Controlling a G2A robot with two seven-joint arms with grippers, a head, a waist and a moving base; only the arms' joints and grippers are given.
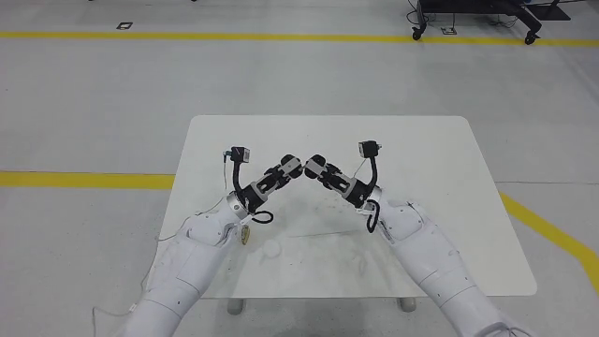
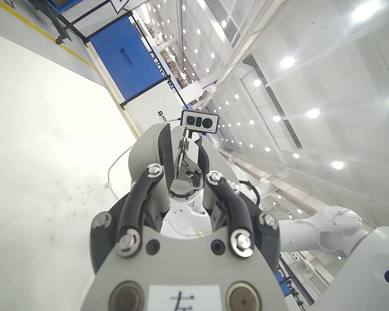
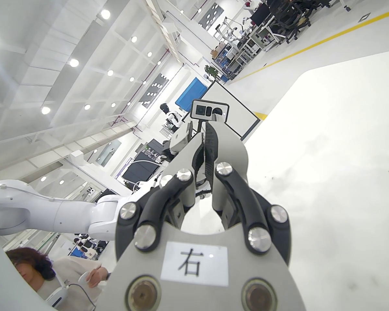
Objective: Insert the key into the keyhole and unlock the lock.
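Table [image 1: 421, 150]; left hand [image 1: 290, 166] meets right hand [image 1: 314, 164]; lock [image 2: 185, 163] maybe between, obscured.

Left end effector [image 1: 292, 165] and right end effector [image 1: 312, 164] tip to tip, mutual obstacles; passage over table [image 1: 421, 159] alongside.

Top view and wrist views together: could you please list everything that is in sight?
table: one, white, under both arms.
metal piece: one, grey, between the right gripper's fingers; whether it is the lock or the key, I cannot tell.
floor lines: yellow, on the grey floor beyond and beside the table.
wheeled frame: one, black, on the floor beyond the table.
left gripper: one, white with black pads, above the table's middle.
right gripper: one, white and black, close to the left gripper and facing it.
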